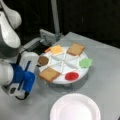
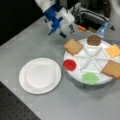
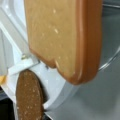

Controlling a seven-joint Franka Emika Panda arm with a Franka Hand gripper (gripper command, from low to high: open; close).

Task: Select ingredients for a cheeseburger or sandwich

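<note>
A white divided tray [image 2: 75, 75] holds the ingredients, one per compartment: a toast square [image 2: 72, 46], a brown patty [image 2: 94, 40], yellow cheese [image 2: 113, 50] and a second toast [image 2: 112, 69]. My gripper [image 2: 67, 31] hovers just beyond the tray's rim, beside the near toast, open with nothing between its fingers. In the wrist view that toast [image 3: 62, 37] fills the top and the patty [image 3: 28, 97] sits at the bottom left. The same toast [image 1: 49, 74] and patty [image 1: 43, 60] lie closest to the arm in a front view. No cheeseburger or sandwich is in view.
A red disc [image 2: 69, 64] and a green leafy piece [image 2: 90, 78] fill two more compartments. A white paper plate [image 2: 40, 75] lies bare on the grey table beside the tray. A metal post and bracket [image 1: 50, 35] stand behind the tray.
</note>
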